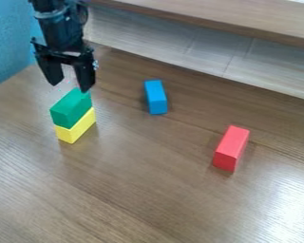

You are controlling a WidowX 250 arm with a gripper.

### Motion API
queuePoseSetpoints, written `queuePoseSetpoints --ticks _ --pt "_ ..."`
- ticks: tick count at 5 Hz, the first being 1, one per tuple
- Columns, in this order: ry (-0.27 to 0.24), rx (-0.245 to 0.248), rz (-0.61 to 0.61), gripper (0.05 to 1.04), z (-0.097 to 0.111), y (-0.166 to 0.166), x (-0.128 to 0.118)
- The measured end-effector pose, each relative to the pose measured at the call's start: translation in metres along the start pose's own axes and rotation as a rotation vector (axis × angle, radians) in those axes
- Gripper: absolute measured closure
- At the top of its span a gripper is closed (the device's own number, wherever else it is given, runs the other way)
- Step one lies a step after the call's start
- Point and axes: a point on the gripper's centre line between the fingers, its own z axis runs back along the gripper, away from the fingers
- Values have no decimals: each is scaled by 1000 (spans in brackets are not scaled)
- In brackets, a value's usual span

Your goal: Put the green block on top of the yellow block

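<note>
At the upper left, the black gripper (69, 86) hangs with its two fingers spread apart and nothing between them. Its fingertips are just above and behind the green block (71, 108); whether one of them touches it I cannot tell. The green block lies lengthwise on top of the yellow block (76, 127), and the two are roughly lined up. The yellow block rests on the wooden table (135, 190).
A blue block (156, 97) lies to the right of the stack, and a red block (231, 148) farther right. Behind the table runs a pale tiled strip under a wooden ledge (243, 23). A blue wall (8, 42) stands at the upper left.
</note>
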Motion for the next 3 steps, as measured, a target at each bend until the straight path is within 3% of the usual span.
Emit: queuePoseSetpoints --ticks 1,2,3 --pt "-47 -7 -4 84 20 -3 8" --pt "-42 -20 -6 84 23 -6 6" --pt "-68 -21 -40 84 35 -17 12"
